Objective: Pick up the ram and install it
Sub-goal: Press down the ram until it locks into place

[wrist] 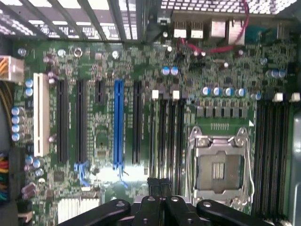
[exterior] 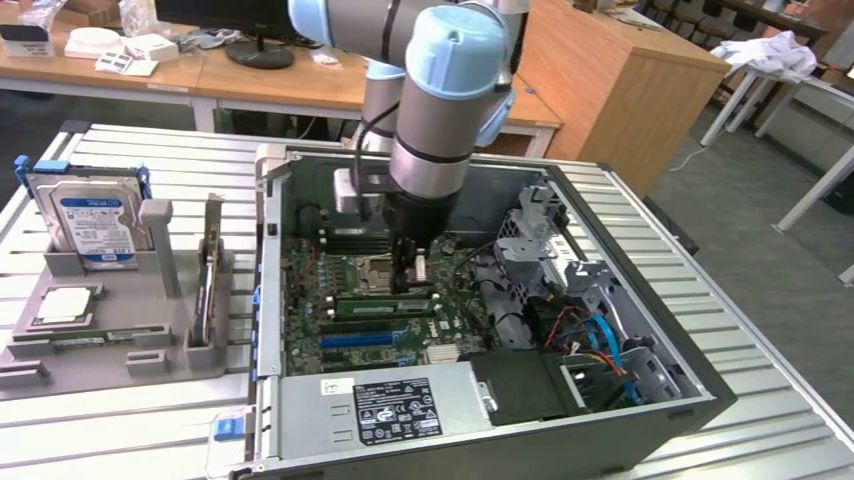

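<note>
One green ram stick (exterior: 380,304) is what we're watching. It lies along the memory slots (wrist: 165,136) just beside the open CPU socket (wrist: 218,170), low on the motherboard (exterior: 350,325) inside the computer case (exterior: 674,395). We judge it to be in its slot, though we cannot tell how deep it sits. The pincer (exterior: 407,268) hangs right above that bank, clenched with nothing between its tips. In the wrist view the pincer (wrist: 160,186) points straight at the dark slots. We can't say if it touches the stick.

Here's the danger. A push off the stick's middle could seat one end only and leave a white clip unlatched. A sideways slip would send the tips onto the bare socket. Out on the worktop (exterior: 120,430), the grey holder (exterior: 158,240) keeps a hard drive (exterior: 91,222).
</note>
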